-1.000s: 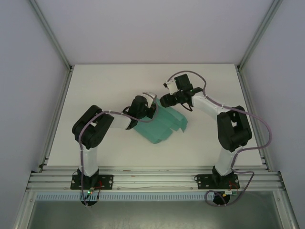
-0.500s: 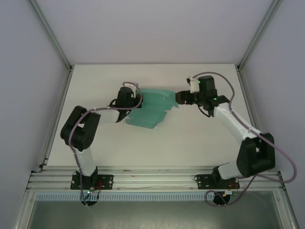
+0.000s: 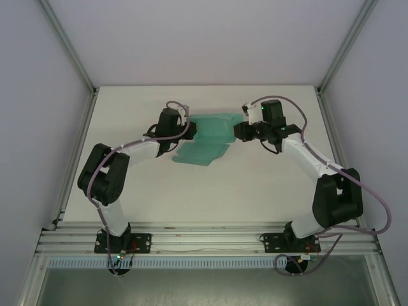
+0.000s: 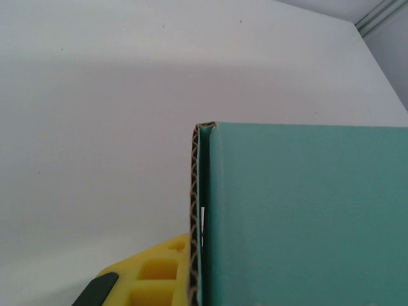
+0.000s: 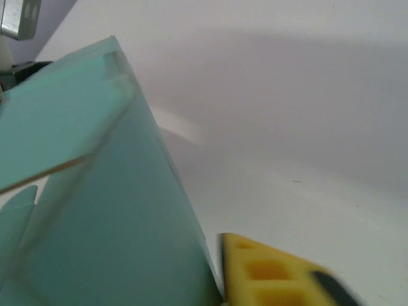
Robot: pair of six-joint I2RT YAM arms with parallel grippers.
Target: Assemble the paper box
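Observation:
The paper box (image 3: 207, 137) is a teal-green creased card, partly folded, lying at the back middle of the table. My left gripper (image 3: 189, 131) is at its left edge and shut on it. In the left wrist view a yellow finger (image 4: 150, 277) presses against the card's corrugated edge (image 4: 195, 210); the other finger is hidden behind the teal panel (image 4: 306, 217). My right gripper (image 3: 238, 131) is at the box's right edge. In the right wrist view its yellow finger (image 5: 274, 274) sits against the teal panel (image 5: 108, 217), which hides the other finger.
White table top (image 3: 255, 185) with an aluminium frame rail (image 3: 204, 239) along the near edge and white walls at the back and sides. Both forearms reach inward across the table's middle toward the box.
My left gripper carried the box toward the back of the table. My right gripper swung from above the card to its right edge and closed there.

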